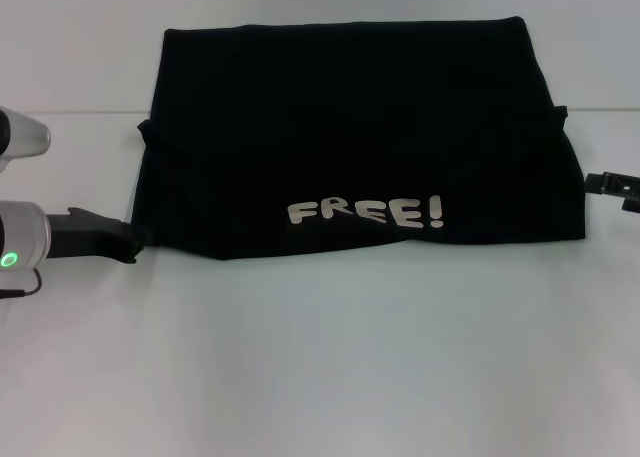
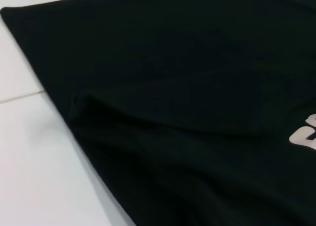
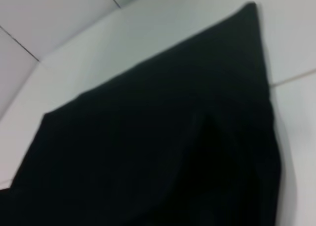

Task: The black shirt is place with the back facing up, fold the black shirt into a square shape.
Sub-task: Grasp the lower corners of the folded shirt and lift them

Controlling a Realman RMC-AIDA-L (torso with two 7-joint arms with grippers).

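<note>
From my head camera, the black shirt [image 1: 355,137] lies on the white table [image 1: 320,357] as a wide folded rectangle, FREE! lettering [image 1: 366,214] along its near edge. My left gripper [image 1: 128,243] sits at its near left corner, my right gripper [image 1: 615,187] just off its right edge; I cannot tell either's opening. My left wrist shows the shirt [image 2: 197,97] close below, layered. My right wrist shows its far corner [image 3: 249,11], presumably for the next fold.

Light: bright and even over the white table [image 1: 320,357].
Shadow: faint along the large black soft-fabric shirt [image 1: 355,137]'s near edge.
Focus: right wrist view was blurred.
</note>
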